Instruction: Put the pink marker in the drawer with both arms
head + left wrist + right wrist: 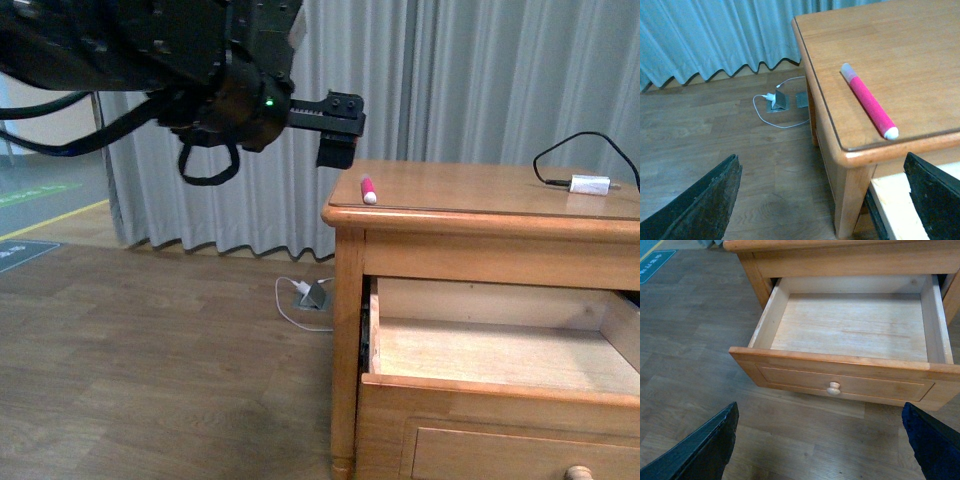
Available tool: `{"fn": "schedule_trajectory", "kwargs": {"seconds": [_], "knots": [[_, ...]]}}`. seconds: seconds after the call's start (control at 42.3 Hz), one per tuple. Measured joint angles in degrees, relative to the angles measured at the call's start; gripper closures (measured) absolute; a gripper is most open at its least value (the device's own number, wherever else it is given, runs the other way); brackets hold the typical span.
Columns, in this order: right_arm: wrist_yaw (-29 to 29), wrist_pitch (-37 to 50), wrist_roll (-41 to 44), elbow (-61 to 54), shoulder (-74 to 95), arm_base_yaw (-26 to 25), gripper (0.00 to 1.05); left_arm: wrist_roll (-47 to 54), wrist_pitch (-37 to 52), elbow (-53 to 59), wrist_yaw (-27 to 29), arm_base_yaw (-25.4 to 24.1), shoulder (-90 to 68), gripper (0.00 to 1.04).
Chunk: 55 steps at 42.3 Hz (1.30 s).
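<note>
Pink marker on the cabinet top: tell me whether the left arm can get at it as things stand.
Probably yes. The marker lies alone near a corner of the cabinet top, nothing over it. The left arm hangs beside that corner, fingers spread wide, with only open air between them and the marker.

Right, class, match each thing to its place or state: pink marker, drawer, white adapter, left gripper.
Things:
1. pink marker
2. drawer
3. white adapter
4. left gripper

Places or states:
A. pulled open, nothing inside
B. open, holding nothing
C. lying near the left edge of the cabinet top
D. at the far right of the cabinet top

Pairs: 1-C, 2-A, 3-D, 4-B
</note>
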State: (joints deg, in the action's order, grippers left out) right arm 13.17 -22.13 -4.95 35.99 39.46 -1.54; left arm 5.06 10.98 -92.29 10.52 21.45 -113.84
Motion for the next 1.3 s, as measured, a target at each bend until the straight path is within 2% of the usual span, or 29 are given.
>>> {"fn": "schedule_trajectory", "kwargs": {"seconds": [0.189,0.52,0.756,1.087,1.134,1.158,1.229,1.252,1.3], "knots": [[0.00,0.00,0.00,0.00,-0.02,0.00,0.08,-1.51,-10.88,-24.92,1.27,1.95,-17.77,0.06],[0.00,0.00,0.00,0.00,0.00,0.00,0.08,-4.13,-22.56,-50.47,2.60,3.69,-33.70,0.06],[0.00,0.00,0.00,0.00,0.00,0.00,0.08,-5.97,-34.16,-69.53,3.26,3.78,-43.80,0.06],[0.00,0.00,0.00,0.00,0.00,0.00,0.08,-6.21,-36.17,-73.53,2.80,4.07,-45.88,0.06],[0.00,0.00,0.00,0.00,0.00,0.00,0.08,-6.10,-36.30,-73.59,2.67,4.11,-45.88,0.13],[0.00,0.00,0.00,0.00,0.00,0.00,0.08,-6.10,-36.30,-73.59,2.67,4.11,-45.88,0.13],[0.00,0.00,0.00,0.00,0.00,0.00,0.08,-6.01,-36.50,-73.66,2.58,4.17,-45.90,0.27],[0.00,0.00,0.00,0.00,0.00,0.00,0.08,-6.01,-36.50,-73.66,2.58,4.17,-45.90,0.27],[0.02,0.00,0.00,0.00,0.00,0.00,0.08,-5.86,-36.54,-73.66,2.45,4.26,-45.90,0.35]]}}
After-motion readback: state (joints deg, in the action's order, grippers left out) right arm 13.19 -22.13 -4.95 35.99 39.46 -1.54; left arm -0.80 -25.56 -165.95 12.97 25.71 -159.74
